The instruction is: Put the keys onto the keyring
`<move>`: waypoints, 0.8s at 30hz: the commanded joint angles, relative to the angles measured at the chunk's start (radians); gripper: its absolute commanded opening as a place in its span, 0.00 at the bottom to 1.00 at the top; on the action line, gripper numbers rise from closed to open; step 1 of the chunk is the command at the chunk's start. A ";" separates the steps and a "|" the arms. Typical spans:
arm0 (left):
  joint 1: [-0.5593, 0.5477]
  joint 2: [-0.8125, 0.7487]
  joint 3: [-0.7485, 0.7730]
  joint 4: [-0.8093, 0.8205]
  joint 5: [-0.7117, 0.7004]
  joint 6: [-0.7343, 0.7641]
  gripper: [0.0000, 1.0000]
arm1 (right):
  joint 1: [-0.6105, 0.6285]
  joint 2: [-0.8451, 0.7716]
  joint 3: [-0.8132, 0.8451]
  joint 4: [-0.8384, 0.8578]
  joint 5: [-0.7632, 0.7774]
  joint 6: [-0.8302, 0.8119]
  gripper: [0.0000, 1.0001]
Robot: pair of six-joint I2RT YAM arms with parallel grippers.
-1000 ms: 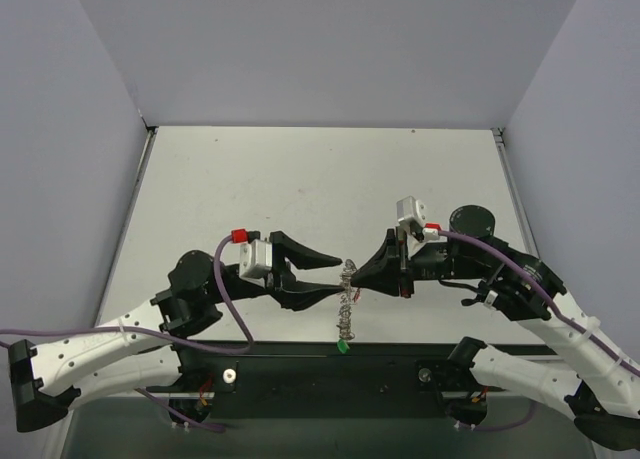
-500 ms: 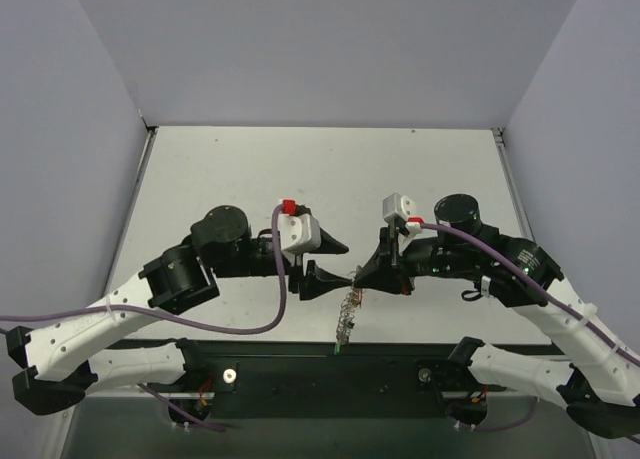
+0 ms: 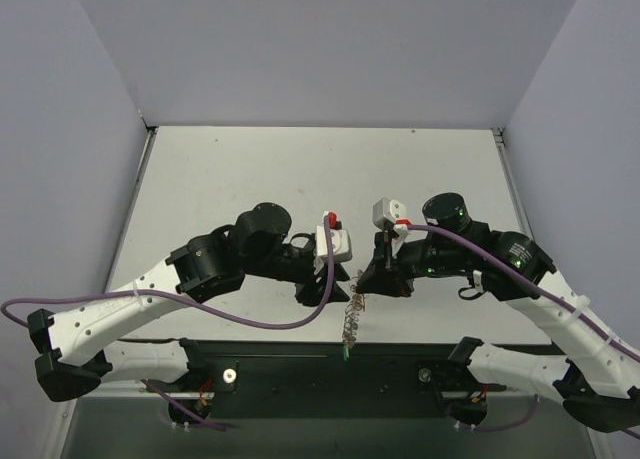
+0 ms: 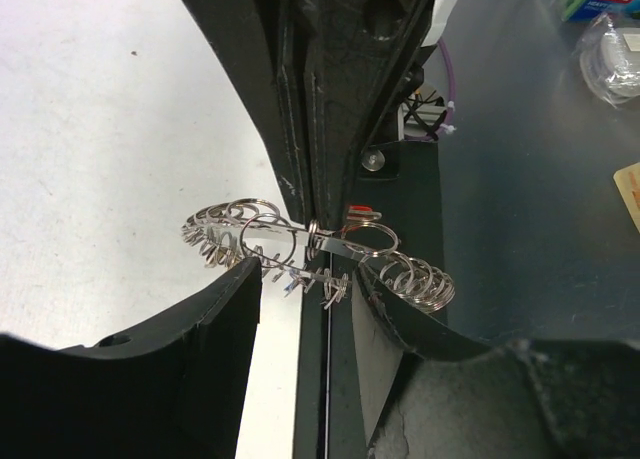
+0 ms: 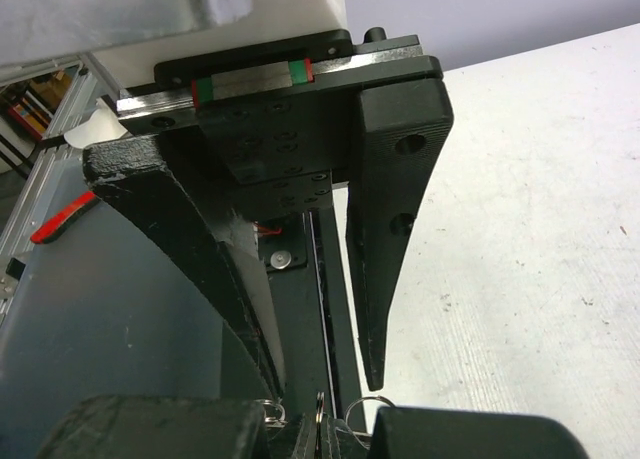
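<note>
Now | right fingers (image 4: 292,109) clamped on keyring (image 4: 268,241) | left fingers (image 4: 215,329) parted, straddling keyring, perhaps brushing its loops

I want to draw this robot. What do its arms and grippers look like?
Left arm and right arm: white lower parts, round black joints, purple cable along each. Left gripper and right gripper: pointed black fingers, white box with red tab.
</note>
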 commanded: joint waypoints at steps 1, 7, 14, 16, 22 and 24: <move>-0.003 -0.004 0.028 0.034 0.048 0.007 0.51 | 0.007 -0.006 0.048 0.025 -0.021 -0.013 0.00; -0.004 0.004 0.022 0.062 0.066 0.001 0.51 | 0.006 -0.004 0.045 0.027 -0.027 -0.014 0.00; -0.003 0.018 0.010 0.116 0.071 -0.014 0.45 | 0.010 -0.006 0.043 0.028 -0.033 -0.014 0.00; -0.003 0.021 0.011 0.123 0.068 -0.016 0.38 | 0.010 -0.004 0.042 0.030 -0.033 -0.016 0.00; -0.001 0.044 0.028 0.116 0.082 -0.008 0.14 | 0.012 -0.015 0.034 0.037 -0.029 -0.016 0.00; -0.001 0.048 0.030 0.111 0.085 -0.006 0.00 | 0.010 -0.018 0.030 0.043 -0.026 -0.016 0.00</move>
